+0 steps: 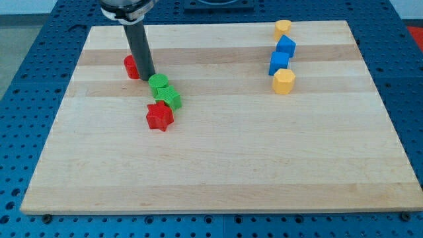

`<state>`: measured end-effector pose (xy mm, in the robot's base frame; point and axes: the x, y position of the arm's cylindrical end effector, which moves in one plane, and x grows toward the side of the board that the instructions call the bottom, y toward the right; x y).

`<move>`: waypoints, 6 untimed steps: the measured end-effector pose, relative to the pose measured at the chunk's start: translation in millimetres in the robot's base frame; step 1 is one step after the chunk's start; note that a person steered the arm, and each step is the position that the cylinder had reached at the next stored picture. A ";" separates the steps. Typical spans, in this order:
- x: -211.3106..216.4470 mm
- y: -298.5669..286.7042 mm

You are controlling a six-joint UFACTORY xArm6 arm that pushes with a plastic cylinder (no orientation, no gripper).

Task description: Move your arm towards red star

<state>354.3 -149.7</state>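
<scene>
My tip (148, 77) has nothing to clench; it touches down between the red cylinder block (131, 67) and two green blocks (164, 90), which stand between it and the red star block (159, 116). The star shows no long axis. Bare wooden board (264, 158) lies below it.

Straight dark grey rod, smooth, matte; my tip (147, 78) blunt; wider, possibly metallic collar above.

Single high oblique view over board (218, 172)
</scene>
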 end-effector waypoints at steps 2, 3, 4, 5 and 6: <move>68.6 -17.8; 121.5 -17.8; 175.2 -12.2; 183.5 29.1; 182.6 59.9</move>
